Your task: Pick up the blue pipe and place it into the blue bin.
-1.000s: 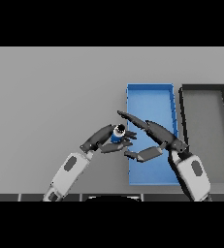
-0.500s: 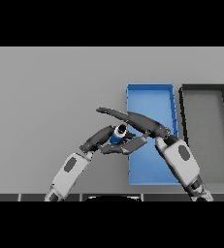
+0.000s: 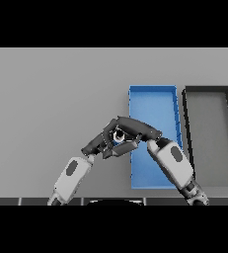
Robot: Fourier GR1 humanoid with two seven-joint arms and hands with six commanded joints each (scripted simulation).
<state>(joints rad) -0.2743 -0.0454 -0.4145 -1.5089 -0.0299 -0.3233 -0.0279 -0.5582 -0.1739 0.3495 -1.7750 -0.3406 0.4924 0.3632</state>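
The blue pipe stands just left of the blue bin, only its dark top end and a bit of blue showing. My right hand reaches in from the bin side. Its fingers arch over the pipe and its thumb lies under it, so the hand is shut on the pipe. My left hand holds the pipe from the left with curled fingers. Most of the pipe's body is hidden between the two hands. My right forearm crosses over the bin's near half.
A dark grey bin stands right of the blue bin, side by side with it. The grey table stretches to the left and far side.
My right hand has swung left from over the bin and closed round the pipe. The left hand and the pipe have barely moved.
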